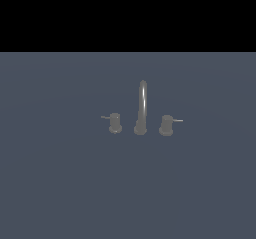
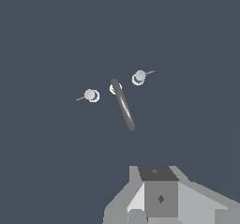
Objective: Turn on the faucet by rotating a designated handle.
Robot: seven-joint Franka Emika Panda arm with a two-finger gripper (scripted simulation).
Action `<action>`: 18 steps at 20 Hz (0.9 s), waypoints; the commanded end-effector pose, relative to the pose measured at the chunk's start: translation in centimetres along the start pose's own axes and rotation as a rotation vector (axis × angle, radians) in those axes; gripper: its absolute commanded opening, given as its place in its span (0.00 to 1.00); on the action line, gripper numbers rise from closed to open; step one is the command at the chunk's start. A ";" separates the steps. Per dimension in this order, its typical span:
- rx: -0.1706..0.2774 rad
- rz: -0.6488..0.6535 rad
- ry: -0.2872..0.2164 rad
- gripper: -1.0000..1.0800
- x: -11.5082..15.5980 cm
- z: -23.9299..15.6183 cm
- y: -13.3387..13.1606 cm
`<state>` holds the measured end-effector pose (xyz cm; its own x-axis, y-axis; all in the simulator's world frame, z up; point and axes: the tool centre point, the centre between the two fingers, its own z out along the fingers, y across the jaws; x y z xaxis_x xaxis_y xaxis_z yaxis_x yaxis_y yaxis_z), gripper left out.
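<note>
Faucet (image 1: 142, 108): untouched on surface (image 1: 60, 183). Handle (image 1: 166, 125), exterior view's right, lever pointing outward: not yet turned. Gripper (image 2: 159, 197): well apart, high above; jaws' state cannot be told. Whole task remains.

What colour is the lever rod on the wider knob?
Light grey, paler than its knob; the rod shows best in the exterior view.

The gripper (image 2: 161, 204) is cut by the wrist view's edge — its fingers in frame.
</note>
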<state>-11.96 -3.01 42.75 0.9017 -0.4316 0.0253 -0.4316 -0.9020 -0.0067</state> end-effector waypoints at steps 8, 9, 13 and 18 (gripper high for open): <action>0.001 0.291 -0.007 0.00 7.1 6.7 0.1; 0.001 0.322 -0.008 0.00 7.8 7.5 0.1; 0.000 0.444 -0.011 0.00 10.4 10.9 0.5; -0.002 0.597 -0.014 0.00 13.2 15.5 1.3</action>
<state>-0.88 -9.37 29.03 0.5437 -0.8393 0.0055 -0.8391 -0.5437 -0.0138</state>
